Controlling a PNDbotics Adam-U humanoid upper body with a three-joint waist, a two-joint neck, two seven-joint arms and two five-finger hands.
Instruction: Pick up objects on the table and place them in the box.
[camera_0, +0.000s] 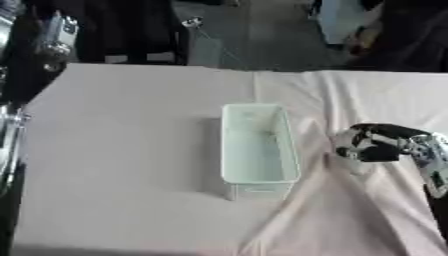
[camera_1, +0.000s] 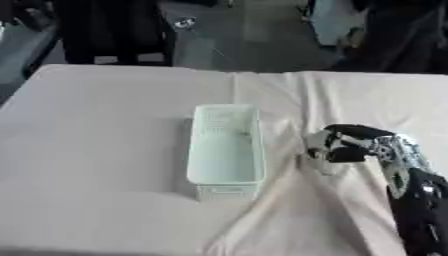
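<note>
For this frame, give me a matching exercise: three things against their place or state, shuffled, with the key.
Things:
1. box
2. right hand
3. tablecloth

Descriptions:
A. pale pink, creased on the robot's right side
B. fingers curled, low over the cloth to the right of the box
C. pale, long, open-topped, near the table's middle

Pairs: 1-C, 2-B, 3-A

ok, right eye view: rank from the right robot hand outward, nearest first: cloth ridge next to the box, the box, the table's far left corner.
1. Cloth ridge: raised fold just left of the right robot hand, between it and the box.
2. Pale box: mid-table, left of the ridge, nothing visible inside.
3. Table's far left corner: upper left, plainly farthest.
</note>
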